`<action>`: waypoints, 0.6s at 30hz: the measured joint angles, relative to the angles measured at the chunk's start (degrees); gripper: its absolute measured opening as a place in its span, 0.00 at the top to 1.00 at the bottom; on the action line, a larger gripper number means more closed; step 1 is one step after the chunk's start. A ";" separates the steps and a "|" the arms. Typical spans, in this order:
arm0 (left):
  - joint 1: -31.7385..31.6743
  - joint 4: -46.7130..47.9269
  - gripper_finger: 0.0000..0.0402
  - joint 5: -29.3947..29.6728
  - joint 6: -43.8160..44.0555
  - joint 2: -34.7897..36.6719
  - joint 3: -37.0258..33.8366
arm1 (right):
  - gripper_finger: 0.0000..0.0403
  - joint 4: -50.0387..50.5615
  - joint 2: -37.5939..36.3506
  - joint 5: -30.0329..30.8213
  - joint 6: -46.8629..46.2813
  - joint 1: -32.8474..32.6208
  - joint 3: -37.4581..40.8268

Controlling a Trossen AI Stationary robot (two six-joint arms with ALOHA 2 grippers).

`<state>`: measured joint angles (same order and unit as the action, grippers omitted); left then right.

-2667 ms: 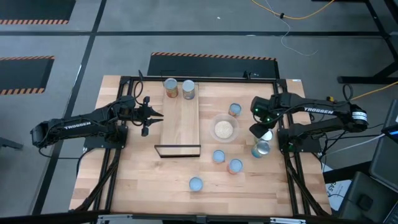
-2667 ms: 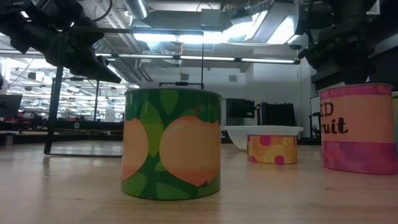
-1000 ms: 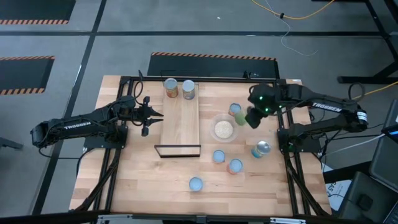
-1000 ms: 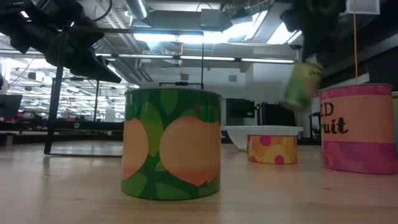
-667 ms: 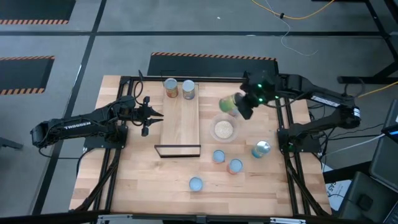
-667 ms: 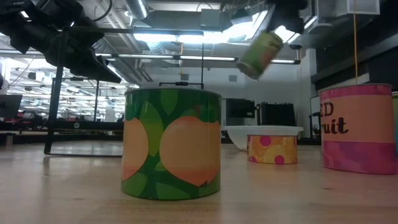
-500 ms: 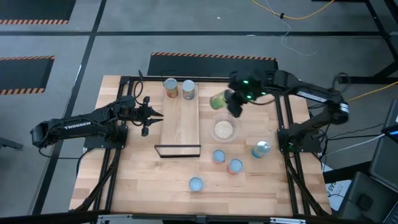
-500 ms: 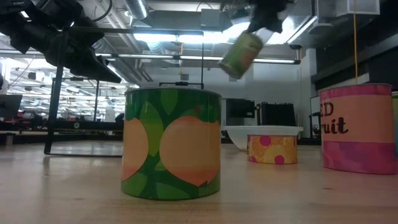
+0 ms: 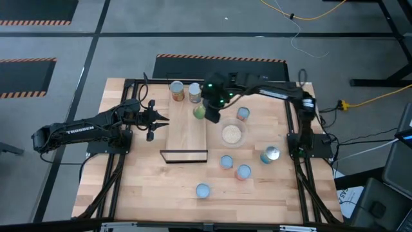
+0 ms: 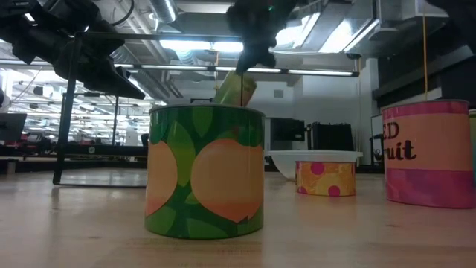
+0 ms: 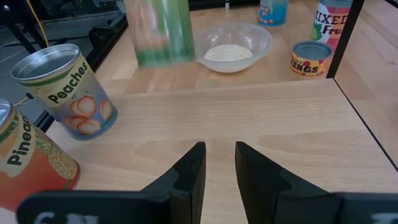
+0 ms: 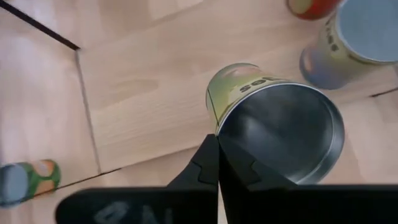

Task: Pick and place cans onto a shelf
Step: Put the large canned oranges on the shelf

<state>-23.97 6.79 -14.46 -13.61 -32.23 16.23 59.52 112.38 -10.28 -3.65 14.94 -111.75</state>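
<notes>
My right gripper [image 9: 209, 111] reaches across to the shelf [image 9: 187, 132], a light-wood board with a thin black frame at its near end. It is shut on a green-labelled can [image 9: 200, 113] over the board's right edge. The can also shows in the low view [image 10: 236, 89] and, blurred, in the left wrist view [image 11: 161, 31]. Two cans [image 9: 177, 90] [image 9: 194, 92] stand on their bases at the board's far end. My left gripper [image 9: 162, 119] waits, open and empty, at the board's left edge. My right gripper holds the green can at its top rim [image 12: 216, 127], pinched between the two fingers [image 12: 210, 163]. One finger lies against the labelled wall, the other on the silver top's side. The fingers come from above. The can hangs tilted below them, clear of the board.
A clear bowl [image 9: 232, 134] with beige contents sits right of the shelf. Several cans stand on the table: one far of the bowl [image 9: 243, 114], one at the right [image 9: 271, 153], two near of the bowl [image 9: 226, 162] [image 9: 243, 171], one toward the near edge [image 9: 202, 189].
My right gripper has swung toward the table's left with the green can, from beside the bowl to over the shelf's right edge. It rose first and has come down in the last half second. The can has stayed tilted in the hold.
</notes>
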 joint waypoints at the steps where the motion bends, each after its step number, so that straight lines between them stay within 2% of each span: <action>1: 0.00 0.00 0.80 0.00 0.00 0.00 -0.01 | 1.00 0.12 1.25 -0.02 0.45 0.02 -0.72; 8: 0.01 0.02 0.80 0.00 0.00 0.00 -0.01 | 1.00 0.34 5.67 -0.33 0.91 0.02 -1.48; 18: 0.00 0.02 0.80 0.00 0.00 0.00 0.00 | 1.00 -0.51 6.62 -0.31 1.09 0.04 -1.48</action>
<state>-23.98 6.81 -14.46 -13.61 -32.23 16.23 59.01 119.00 -10.59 -2.56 14.98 -113.23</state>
